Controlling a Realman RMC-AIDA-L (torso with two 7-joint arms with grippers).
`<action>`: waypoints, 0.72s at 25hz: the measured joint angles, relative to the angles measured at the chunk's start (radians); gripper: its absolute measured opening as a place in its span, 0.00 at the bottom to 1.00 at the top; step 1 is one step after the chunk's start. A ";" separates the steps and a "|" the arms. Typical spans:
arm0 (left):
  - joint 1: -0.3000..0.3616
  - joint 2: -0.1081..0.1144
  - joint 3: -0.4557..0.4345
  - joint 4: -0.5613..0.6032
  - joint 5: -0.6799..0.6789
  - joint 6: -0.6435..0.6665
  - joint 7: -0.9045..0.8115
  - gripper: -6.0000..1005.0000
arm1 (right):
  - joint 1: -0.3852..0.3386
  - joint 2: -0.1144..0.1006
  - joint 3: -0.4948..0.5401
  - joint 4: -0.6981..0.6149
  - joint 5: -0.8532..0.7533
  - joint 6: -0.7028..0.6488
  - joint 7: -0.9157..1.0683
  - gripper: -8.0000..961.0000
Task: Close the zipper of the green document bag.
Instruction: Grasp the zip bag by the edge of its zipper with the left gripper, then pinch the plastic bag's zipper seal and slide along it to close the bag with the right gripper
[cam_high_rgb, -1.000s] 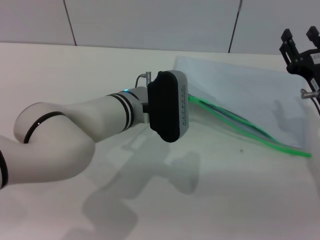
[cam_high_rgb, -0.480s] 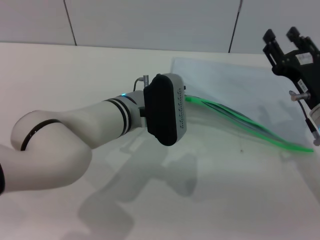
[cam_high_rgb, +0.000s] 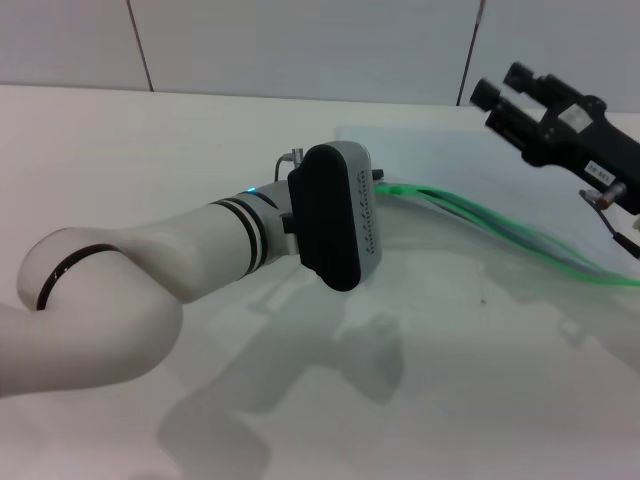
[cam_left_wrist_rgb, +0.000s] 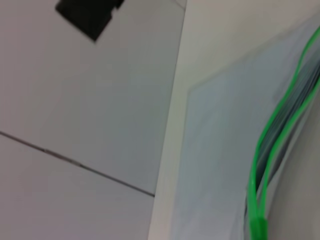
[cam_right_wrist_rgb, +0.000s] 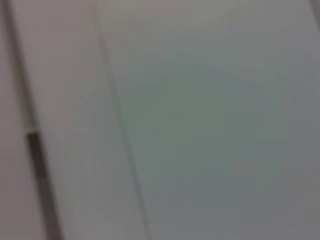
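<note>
The green document bag (cam_high_rgb: 470, 165) is held up off the white table at its zipper's left end by my left gripper, pale blue-grey and translucent. Its zipper (cam_high_rgb: 500, 232) runs along the near long edge as two bright green strips that stand apart. My left gripper's black and grey housing (cam_high_rgb: 335, 215) sits at the zipper's left end and covers it. In the left wrist view the bag (cam_left_wrist_rgb: 215, 150) fills the right side, and the parted zipper strips (cam_left_wrist_rgb: 272, 140) merge into one thicker green piece at the frame edge. My right gripper (cam_high_rgb: 503, 85) hovers open above the bag's far right part, pointing left. The slider is not discernible.
The white table (cam_high_rgb: 150, 150) ends at a pale panelled wall (cam_high_rgb: 300, 45) behind the bag. My left arm (cam_high_rgb: 150, 280) stretches across the table's near left. The right wrist view gives only blurred grey surfaces.
My right gripper has swung left from the far right edge and tilted over the bag. The zipper's right end has moved further right. My left arm has hardly moved.
</note>
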 joint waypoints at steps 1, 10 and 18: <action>0.004 0.001 0.001 0.013 0.000 0.004 0.000 0.08 | 0.025 0.002 0.000 0.048 -0.025 -0.034 0.018 0.61; 0.057 0.004 -0.007 0.122 -0.021 0.016 -0.002 0.06 | 0.142 0.014 -0.014 0.252 -0.174 -0.168 0.009 0.60; 0.076 0.004 -0.011 0.147 -0.024 0.028 -0.002 0.06 | 0.170 0.027 -0.014 0.317 -0.188 -0.170 -0.123 0.60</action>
